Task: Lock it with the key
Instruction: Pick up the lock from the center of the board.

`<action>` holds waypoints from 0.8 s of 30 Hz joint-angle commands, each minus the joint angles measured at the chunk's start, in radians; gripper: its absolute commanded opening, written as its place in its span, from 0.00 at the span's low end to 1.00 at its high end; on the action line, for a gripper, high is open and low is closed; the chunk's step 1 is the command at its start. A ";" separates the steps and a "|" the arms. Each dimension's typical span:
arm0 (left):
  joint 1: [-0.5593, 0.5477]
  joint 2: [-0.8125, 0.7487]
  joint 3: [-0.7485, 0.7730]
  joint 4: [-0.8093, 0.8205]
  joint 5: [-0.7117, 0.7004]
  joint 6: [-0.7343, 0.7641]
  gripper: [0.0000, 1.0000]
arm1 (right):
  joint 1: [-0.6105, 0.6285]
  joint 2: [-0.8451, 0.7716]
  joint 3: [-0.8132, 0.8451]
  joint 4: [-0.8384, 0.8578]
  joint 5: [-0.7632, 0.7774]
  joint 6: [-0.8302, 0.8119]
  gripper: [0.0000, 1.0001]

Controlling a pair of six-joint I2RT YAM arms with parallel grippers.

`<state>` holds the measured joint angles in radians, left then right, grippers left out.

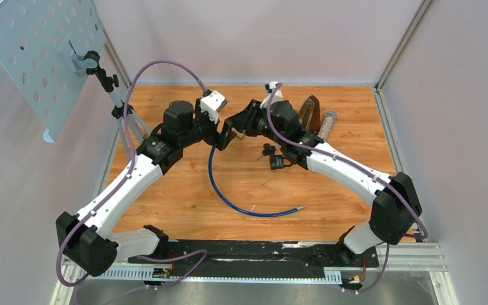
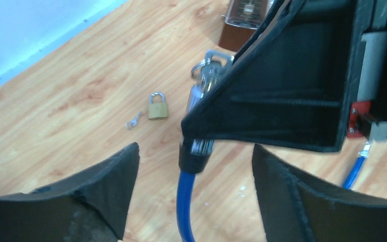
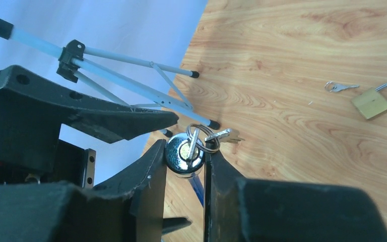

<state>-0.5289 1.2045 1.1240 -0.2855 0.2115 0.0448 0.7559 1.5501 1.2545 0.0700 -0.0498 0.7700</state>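
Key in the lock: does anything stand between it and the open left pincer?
Partly. The right pincer grips the lock, and in the left wrist view its finger covers most of the lock. The key sticks out beside that finger, with nothing visible between it and the left pincer.

Cable lock head (image 3: 184,157) in right gripper (image 3: 185,151), padlock (image 3: 372,102) on table (image 3: 282,50), small key (image 3: 340,86) just beside it.
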 commanded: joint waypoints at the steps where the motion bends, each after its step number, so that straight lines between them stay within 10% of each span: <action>1: -0.002 -0.045 0.021 0.018 0.104 -0.030 0.94 | -0.041 -0.150 -0.062 0.193 -0.047 -0.045 0.00; 17: 0.098 0.020 0.142 0.108 0.690 -0.281 0.70 | -0.102 -0.291 -0.155 0.362 -0.344 -0.071 0.00; 24: 0.098 0.043 0.143 0.102 0.740 -0.290 0.24 | -0.102 -0.286 -0.156 0.374 -0.348 -0.048 0.00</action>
<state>-0.4313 1.2366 1.2373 -0.2119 0.8749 -0.2222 0.6537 1.2739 1.0927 0.3450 -0.3843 0.7002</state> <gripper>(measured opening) 0.371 0.255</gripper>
